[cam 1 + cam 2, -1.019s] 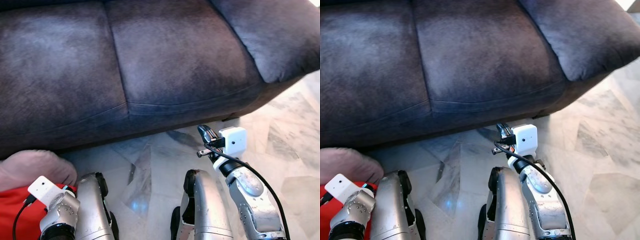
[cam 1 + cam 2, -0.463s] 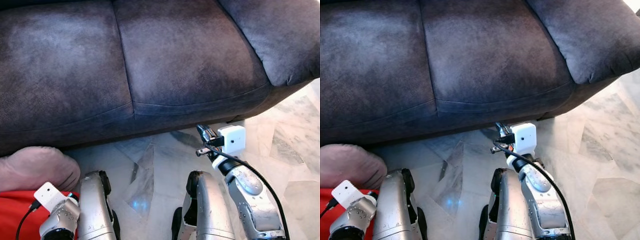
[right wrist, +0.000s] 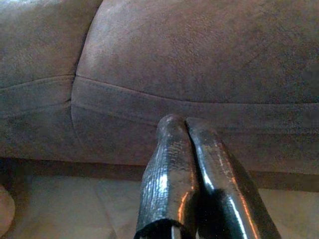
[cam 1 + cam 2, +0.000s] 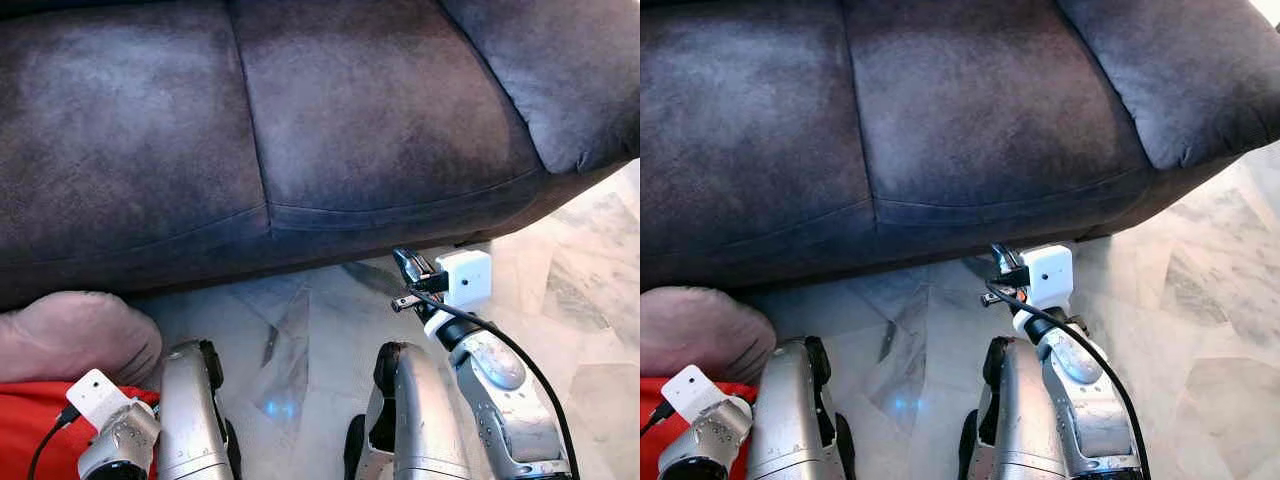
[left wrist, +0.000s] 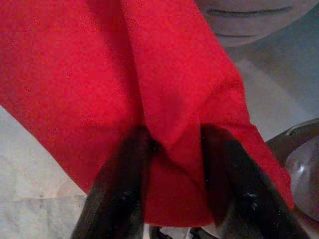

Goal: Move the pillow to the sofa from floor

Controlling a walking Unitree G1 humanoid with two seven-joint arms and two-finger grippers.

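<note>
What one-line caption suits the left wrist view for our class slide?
Left gripper pinching a fold of the red fabric pillow between its two black fingers.

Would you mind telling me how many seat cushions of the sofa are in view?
2: one seat cushion on the robot's left, the other seat cushion beside it on the right, up against the padded armrest. More may lie beyond the frame.

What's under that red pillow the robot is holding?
Pale marble floor shows beneath the red pillow, pinched by the left gripper. A beige cushion lies beside it. Anything directly underneath is covered.
</note>
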